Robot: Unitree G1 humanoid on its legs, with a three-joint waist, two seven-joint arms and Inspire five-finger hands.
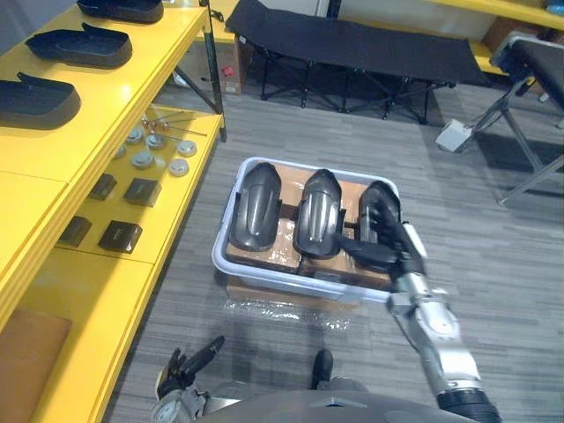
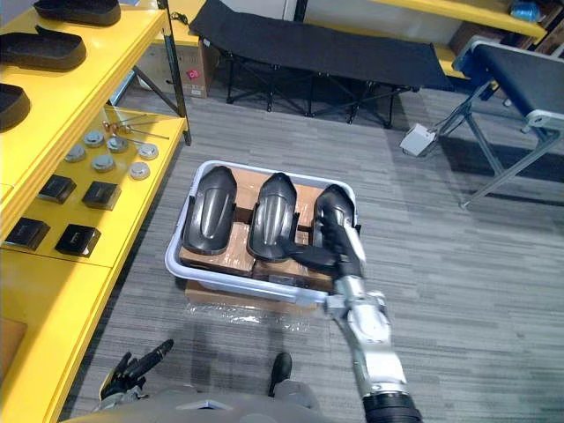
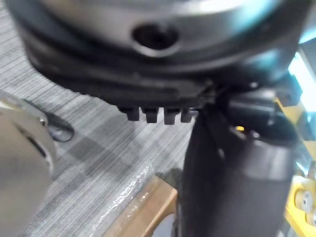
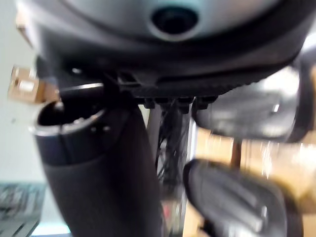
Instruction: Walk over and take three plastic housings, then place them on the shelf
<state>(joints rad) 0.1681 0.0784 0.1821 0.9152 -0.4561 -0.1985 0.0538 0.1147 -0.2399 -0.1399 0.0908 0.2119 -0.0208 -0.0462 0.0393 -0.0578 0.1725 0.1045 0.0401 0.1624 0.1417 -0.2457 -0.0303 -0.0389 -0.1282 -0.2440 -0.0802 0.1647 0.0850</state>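
Three black plastic housings lie side by side in a white bin (image 1: 222, 256) on the floor: left housing (image 1: 254, 207), middle housing (image 1: 317, 213), right housing (image 1: 377, 203). My right hand (image 1: 392, 245) is moving over the near end of the right housing, its thumb (image 4: 94, 168) sticking out toward the middle housing; nothing is lifted. My left hand (image 1: 189, 366) hangs low at the lower left, open with nothing in it. A yellow shelf (image 1: 132, 79) stands on the left.
Three similar black housings (image 1: 79, 46) lie on the shelf's top level. Small black boxes (image 1: 121, 236) and metal discs (image 1: 143, 160) sit on its lower level. The bin rests on cardboard boxes (image 1: 291, 295). A black folding cot (image 1: 352, 44) and a bench (image 1: 538, 62) stand beyond.
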